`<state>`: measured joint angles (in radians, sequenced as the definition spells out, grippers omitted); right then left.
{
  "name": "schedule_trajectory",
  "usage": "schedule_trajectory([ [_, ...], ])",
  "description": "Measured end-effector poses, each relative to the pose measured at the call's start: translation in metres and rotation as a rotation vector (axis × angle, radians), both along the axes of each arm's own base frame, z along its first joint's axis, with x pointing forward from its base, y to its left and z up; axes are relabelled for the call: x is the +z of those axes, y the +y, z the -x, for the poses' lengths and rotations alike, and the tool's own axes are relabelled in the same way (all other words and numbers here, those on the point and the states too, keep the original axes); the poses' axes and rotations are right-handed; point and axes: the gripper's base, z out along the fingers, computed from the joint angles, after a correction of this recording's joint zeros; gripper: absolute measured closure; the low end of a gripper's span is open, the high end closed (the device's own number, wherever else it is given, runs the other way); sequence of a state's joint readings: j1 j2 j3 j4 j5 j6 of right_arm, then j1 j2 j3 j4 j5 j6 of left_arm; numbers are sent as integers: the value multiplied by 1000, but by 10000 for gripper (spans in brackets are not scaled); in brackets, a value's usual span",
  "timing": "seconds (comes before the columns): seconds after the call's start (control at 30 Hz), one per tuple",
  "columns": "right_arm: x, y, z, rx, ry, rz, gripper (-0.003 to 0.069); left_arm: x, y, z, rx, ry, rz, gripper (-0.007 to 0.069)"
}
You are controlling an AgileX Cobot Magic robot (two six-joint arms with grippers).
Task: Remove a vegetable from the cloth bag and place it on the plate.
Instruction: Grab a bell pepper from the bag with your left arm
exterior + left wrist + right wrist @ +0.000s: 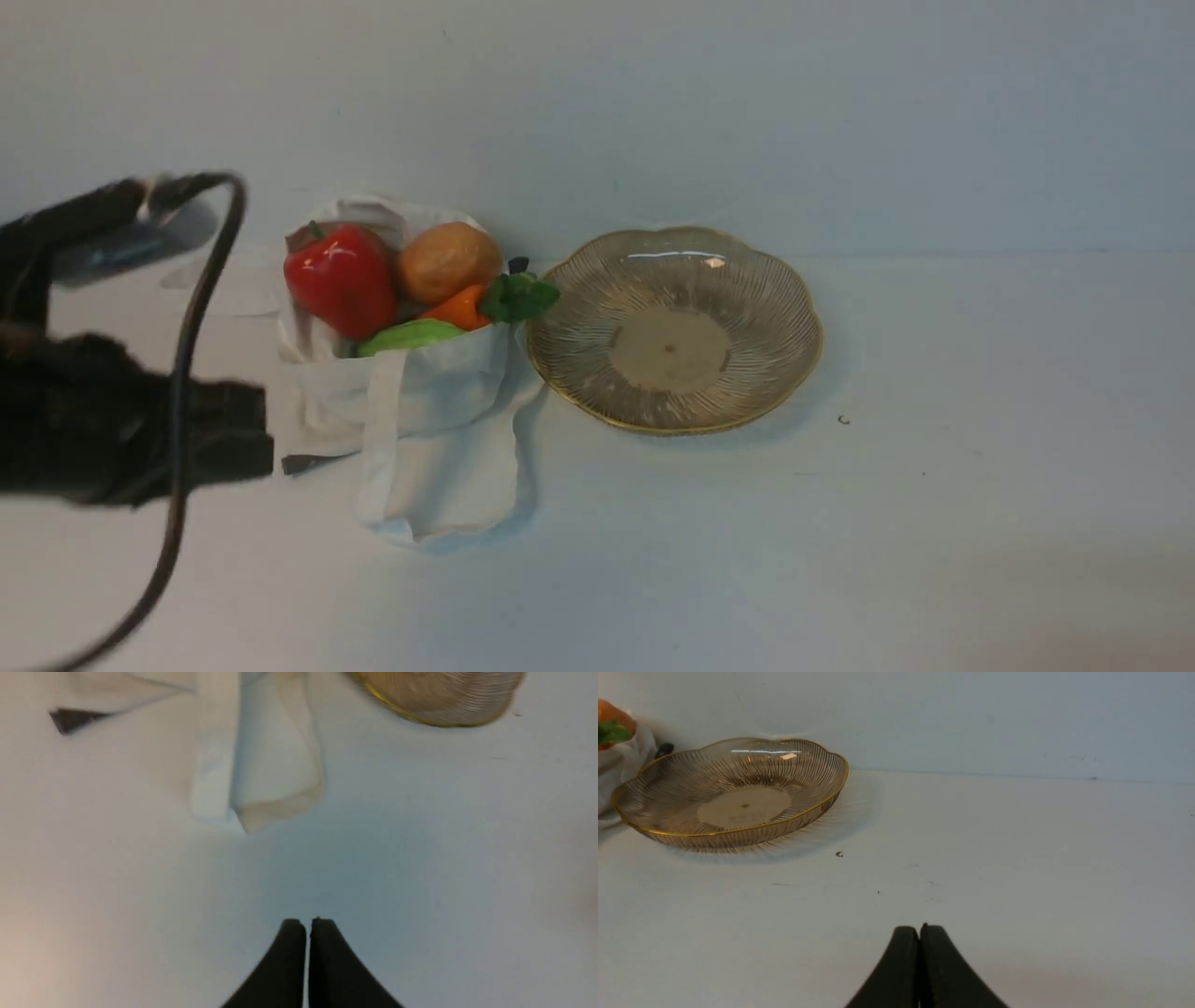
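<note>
The glossy red vegetable (341, 278) sits in the open mouth of the white cloth bag (439, 411), at the bag's left side. The ribbed glass plate (747, 289) with a gold rim lies just right of the bag and holds nothing. My left arm (140, 439) is a dark blur left of the bag, well above the table. In the left wrist view my left gripper (307, 921) is shut and holds nothing, short of the bag's folded strap end (275, 765). My right gripper (919, 927) is shut and holds nothing, over bare table apart from the plate (668, 784).
A brown potato (446, 261), an orange carrot (457, 308) with green leaves (518, 297) and a green vegetable (406, 336) share the bag's mouth with the pepper. A pale wall stands right behind bag and plate. A black cable (187, 373) loops in front of my left arm.
</note>
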<state>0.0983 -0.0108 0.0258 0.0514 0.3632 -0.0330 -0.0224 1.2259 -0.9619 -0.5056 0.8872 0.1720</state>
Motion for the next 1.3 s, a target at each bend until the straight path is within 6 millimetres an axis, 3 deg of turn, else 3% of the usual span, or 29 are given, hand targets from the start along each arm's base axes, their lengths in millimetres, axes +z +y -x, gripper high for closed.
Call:
schedule_trajectory([
  [0.07, 0, 0, 0, 0, 0, 0, 673, -5, 0, -39, -6, 36, -20, 585],
  [0.23, 0, 0, 0, 0, 0, 0, 673, -7, 2, -104, -37, 58, -82, 476],
  [0.37, 0, 0, 0, 0, 0, 0, 673, -13, 5, -128, -22, 89, -123, 396],
  [0.53, 0, 0, 0, 0, 0, 0, 673, -38, 11, -168, 21, 116, -187, 188],
  [0.77, 0, 0, 0, 0, 0, 0, 673, -54, 13, -196, 24, 104, -223, -31],
  [1.13, 0, 0, 0, 0, 0, 1, 673, -77, 15, -218, 66, 20, -224, -58],
  [1.3, 0, 0, 0, 0, 0, 1, 673, -84, 14, -222, 77, 16, -207, 25],
])
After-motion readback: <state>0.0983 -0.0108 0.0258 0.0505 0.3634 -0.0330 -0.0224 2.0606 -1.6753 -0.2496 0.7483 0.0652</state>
